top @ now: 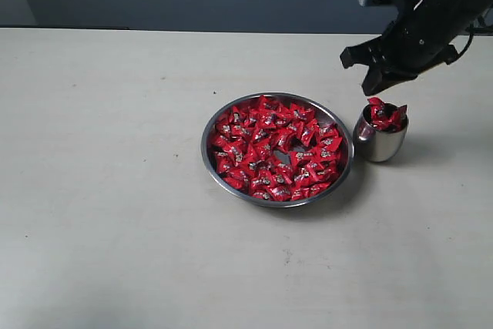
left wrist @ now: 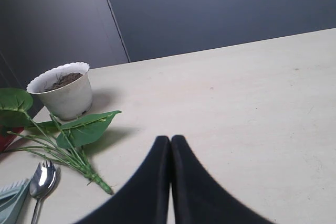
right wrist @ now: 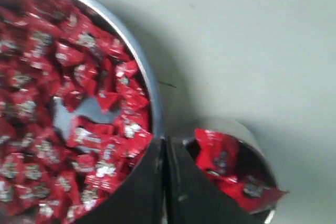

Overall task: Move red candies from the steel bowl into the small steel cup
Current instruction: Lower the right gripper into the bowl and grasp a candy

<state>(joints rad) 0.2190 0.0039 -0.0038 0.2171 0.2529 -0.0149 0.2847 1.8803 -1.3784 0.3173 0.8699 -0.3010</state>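
From across the room, the steel bowl (top: 203, 144) is sitting mid-table, and the red candies (top: 276, 148) are filling most of it, with only a small bare patch showing near the middle. Just beside it, on the right, the small steel cup (top: 379, 142) is standing upright and is already brimming: wrappers are poking above its rim. The right gripper (top: 371, 82) is hanging just above the cup, and nothing red is showing in it. I'd judge the cup about as loaded as it gets (another candy might slide off), while the bulk of the sweets are lying in the bowl.

In the left wrist view, the left gripper (left wrist: 170, 141) is pointing at bare table (left wrist: 252, 103), its two dark fingers pressed together with nothing between them. A white pot of soil (left wrist: 63, 90), a leafy green sprig (left wrist: 79, 129) and a metal spoon-like utensil (left wrist: 43, 174) are lying off to one side, none of them part of this job.

In the right wrist view, the right gripper's fingers (right wrist: 152, 182) are meeting in a closed seam, empty, right over the gap between bowl rim and cup. Candies are crowding the bowl on one side; a few are heaping in the cup on the other, one wrapper overhanging its edge.
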